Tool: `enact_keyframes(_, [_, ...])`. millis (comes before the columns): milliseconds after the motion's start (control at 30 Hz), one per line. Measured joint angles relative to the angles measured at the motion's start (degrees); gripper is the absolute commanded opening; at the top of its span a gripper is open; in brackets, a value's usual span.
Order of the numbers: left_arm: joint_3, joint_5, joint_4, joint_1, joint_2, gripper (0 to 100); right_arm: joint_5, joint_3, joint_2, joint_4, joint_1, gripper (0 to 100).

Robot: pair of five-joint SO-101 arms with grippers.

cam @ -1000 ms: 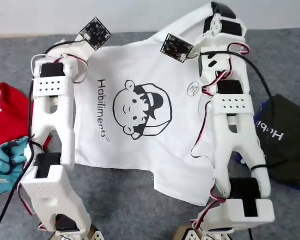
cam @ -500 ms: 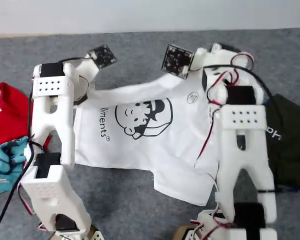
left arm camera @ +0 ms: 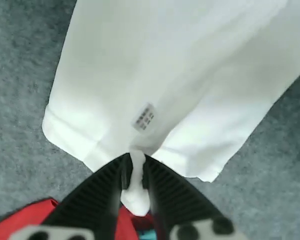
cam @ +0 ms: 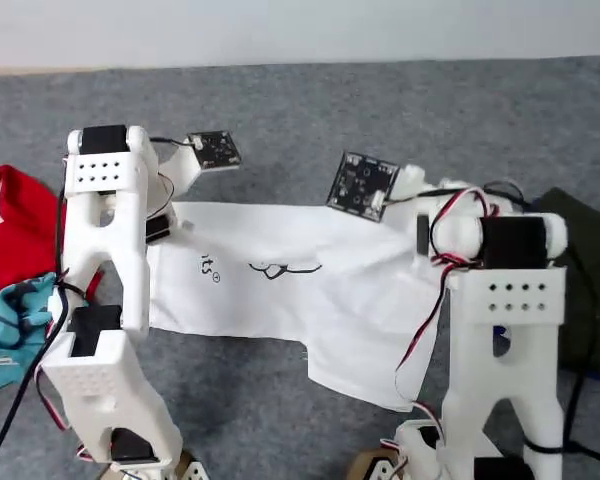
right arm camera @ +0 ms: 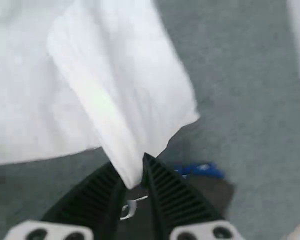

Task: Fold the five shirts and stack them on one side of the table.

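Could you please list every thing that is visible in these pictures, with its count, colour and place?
white shirt: one, white, middle of the table, partly folded over
red shirt: one, red, left side of the table
teal shirt: one, teal, bunched against the red shirt
dark shirt: one, dark, right side
blue cloth: one, blue, beside the dark shirt
table: one, grey cover
left gripper: one, black, fingers shut on the white shirt
right gripper: one, black, fingers shut on the white shirt

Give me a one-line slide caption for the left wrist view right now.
Left gripper shut on an edge of the white fabric shirt, above the grey felt table and a red garment.
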Motion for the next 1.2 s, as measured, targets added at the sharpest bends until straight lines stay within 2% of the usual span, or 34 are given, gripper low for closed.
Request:
enact_keyframes(100, [2.4,-2.2,0.0,0.0,0.0,1,-4.6,0.6,-0.4,4.9,-2.1,1.1])
enact_keyframes(467, [9.5,-7.2,0.0,0.0,0.2,1,-12.0,24.6,-7.9,5.2,-9.2,1.1])
enact_keyframes(600, [9.8,-8.0,0.0,0.0,0.2,2,-12.7,31.5,-11.2,5.1,-9.5,1.1])
enact_keyframes(733, [9.8,-8.0,0.0,0.0,0.2,8,-12.8,34.5,-13.0,4.9,-9.6,1.1])
enact_keyframes(967, [9.8,-8.0,0.0,0.0,0.2,9,-12.9,37.8,-13.3,4.9,-9.6,1.7])
enact_keyframes(1200, [9.8,-7.3,0.0,-0.9,0.2,19,-14.0,38.9,-13.9,4.9,-9.6,18.8])
